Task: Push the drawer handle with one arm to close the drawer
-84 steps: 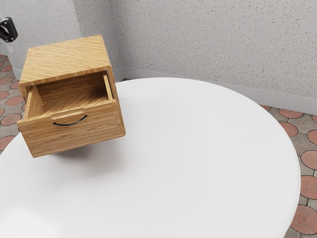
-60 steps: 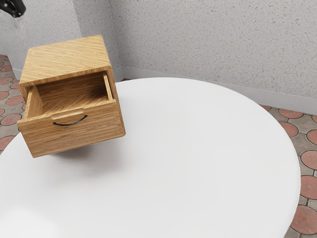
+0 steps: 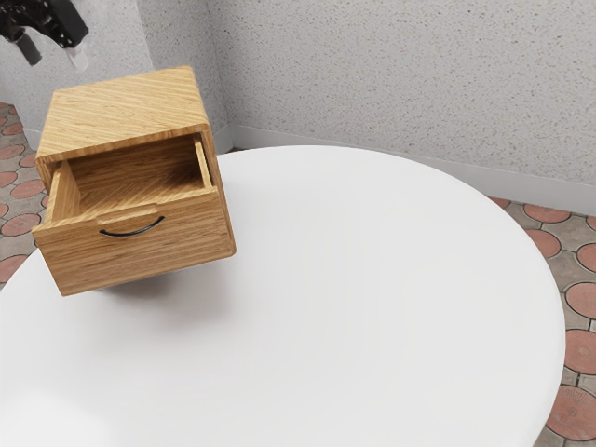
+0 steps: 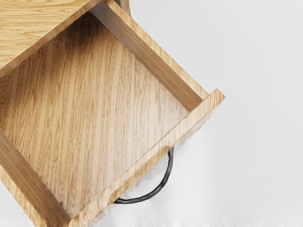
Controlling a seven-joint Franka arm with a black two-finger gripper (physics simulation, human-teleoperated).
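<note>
Look toward ten o'clock in the exterior view for the black two-finger gripper (image 3: 53, 47), partly cut off by the frame. Hangs high, fingers spread apart, with hold of nothing; probably kept at that height to clear the box-shaped, light-brown wooden cabinet (image 3: 130, 112) on the way round to its front.

Find the matching wooden drawer (image 4: 94, 118) near nine o'clock, well out of the cabinet and jutting toward six o'clock. At its front, see the thin, black, curved handle (image 3: 132, 231), fixed near the middle of the grained wooden front panel (image 3: 140, 256) and bowed outward. Offers a sensible pushing point, being central: likely to guide the drawer in straight.

Judge the task as at the approach, with closing yet to begin. Next, carry the gripper beyond the front panel, lower to handle height, then push toward twelve o'clock. Perhaps bring the fingers together first, for a firmer contact. Avoid dropping too early, at risk of catching the panel's upper edge or landing inside the drawer; avoid pushing off-centre, at risk of turning the cabinet on the round white table (image 3: 372, 279).
</note>
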